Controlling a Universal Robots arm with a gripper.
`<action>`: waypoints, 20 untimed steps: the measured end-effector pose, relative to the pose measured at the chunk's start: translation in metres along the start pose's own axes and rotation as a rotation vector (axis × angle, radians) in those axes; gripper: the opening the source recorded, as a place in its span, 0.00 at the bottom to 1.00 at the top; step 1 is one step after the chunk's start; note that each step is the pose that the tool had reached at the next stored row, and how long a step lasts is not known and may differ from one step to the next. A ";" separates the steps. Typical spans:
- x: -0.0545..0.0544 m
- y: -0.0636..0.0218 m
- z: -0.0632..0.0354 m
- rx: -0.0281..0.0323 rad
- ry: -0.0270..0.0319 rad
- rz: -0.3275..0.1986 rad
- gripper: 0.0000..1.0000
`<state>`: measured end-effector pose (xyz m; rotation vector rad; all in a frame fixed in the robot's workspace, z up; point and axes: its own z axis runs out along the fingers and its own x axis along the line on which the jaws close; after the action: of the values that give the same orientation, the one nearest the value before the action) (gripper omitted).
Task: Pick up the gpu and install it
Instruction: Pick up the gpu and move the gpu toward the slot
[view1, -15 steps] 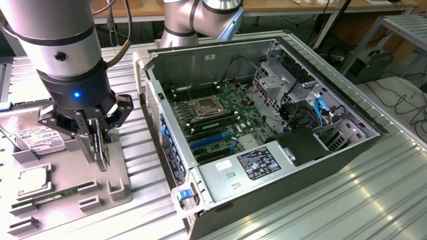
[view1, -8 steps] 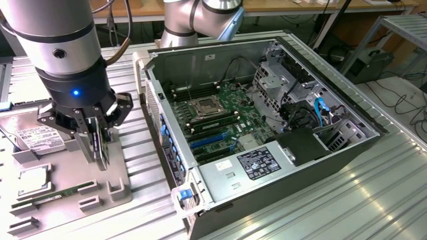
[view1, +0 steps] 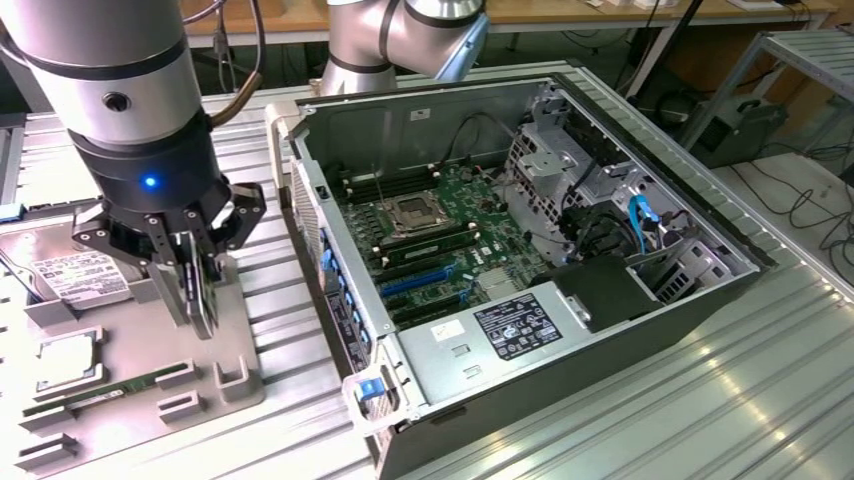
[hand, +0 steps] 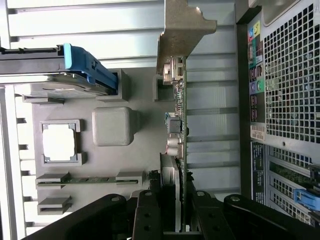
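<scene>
The gripper (view1: 187, 270) has its fingers (hand: 150, 217) pressed to the two faces of the gpu (view1: 200, 300), so it looks closed on the card. From the exterior view I cannot tell whether the card's lower edge is clear of the tray (view1: 134, 335).

The gpu stands on edge directly under the tool. The wrist view sees it edge-on, with its long axis running straight out from between the fingers to the bracket (hand: 182, 25) at the far end.

Just past one face of the card lies the grey tray, which holds the cpu (hand: 59, 142), the memory stick (hand: 85, 179) and, further off, the hard drive (hand: 60, 87) with its blue rail. Past the other face is the case (view1: 400, 130), well apart from the tool, so I judge the card has yet to travel that way.

The exterior view looks into the open case, showing the motherboard (view1: 454, 220) and its blue slots (view1: 420, 285), all without a card. The wrist view shows instead the case's perforated rear panel (hand: 290, 75) and the grip itself.
</scene>
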<state>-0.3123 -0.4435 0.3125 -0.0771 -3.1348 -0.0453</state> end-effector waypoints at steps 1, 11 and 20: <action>0.000 0.0000 -0.0005 -0.0001 -0.0001 0.000 0.28; 0.000 0.0002 -0.0061 -0.0003 -0.0001 0.000 0.28; 0.000 0.0003 -0.0121 -0.0004 -0.0001 0.000 0.28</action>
<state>-0.3121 -0.4435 0.3246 -0.0771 -3.1350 -0.0458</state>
